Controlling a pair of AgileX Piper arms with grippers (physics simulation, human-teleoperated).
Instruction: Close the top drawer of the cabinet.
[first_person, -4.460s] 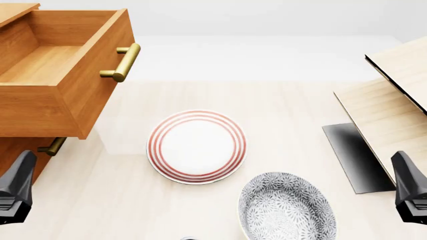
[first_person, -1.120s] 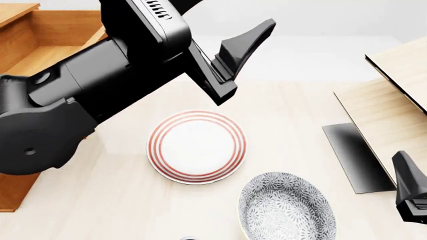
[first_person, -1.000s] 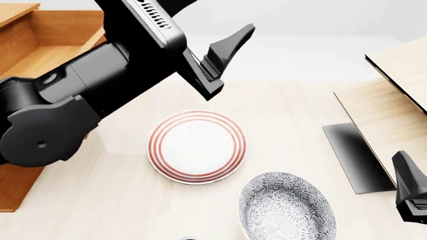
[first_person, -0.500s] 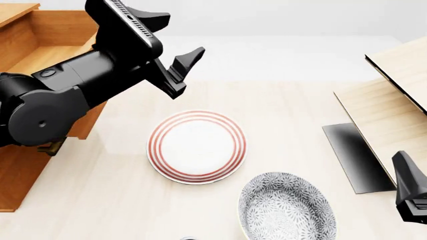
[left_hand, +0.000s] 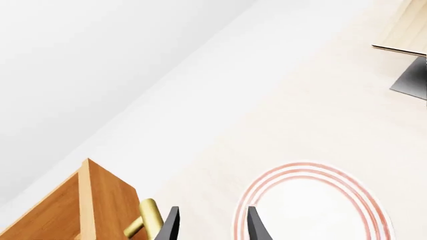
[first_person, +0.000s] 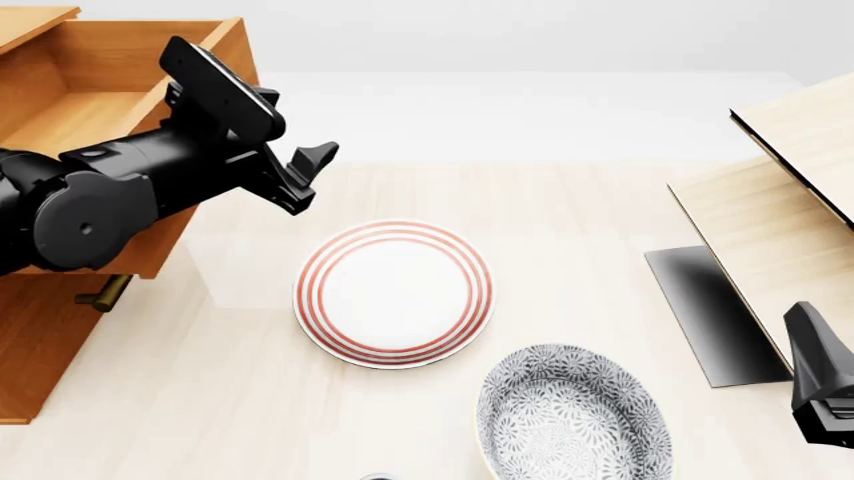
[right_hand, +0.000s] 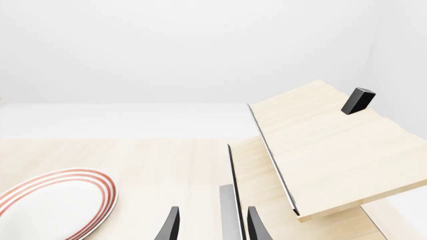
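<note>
Nearest the camera, at the lower right edge of the front view, your right tool (first_person: 821, 385) sat low and idle, well apart from the work; its wrist view showed both fingers with a clear gap between them, so it was open and holding nothing, facing the pale slanted-panel structure (right_hand: 320, 145). Just beyond it on the table (first_person: 587, 210) lay the patterned grey bowl (first_person: 574, 415) at the bottom of the frame, then the red-ringed plate (first_person: 394, 293) in the middle. Neither had any part in the job.

Further back, at the left of the frame, your left arm reached in across the front of the cabinet (first_person: 34, 340), its wrist tipped up and its left tool (first_person: 300, 175) pointing toward the frame's centre, just beside the drawer's front panel. In the left wrist view the two fingers (left_hand: 170, 227) stood apart with nothing between them, so that tool was open too; the brass handle (left_hand: 143, 220) showed just beside one fingertip, though I could not tell whether they touched.

Farthest, in the upper left corner, the top drawer (first_person: 107, 110) stood pulled well out of the cabinet, its inside bare to view. By my reading the closing was not done: you had the tool at the drawer front, and most of the push inward was left.
</note>
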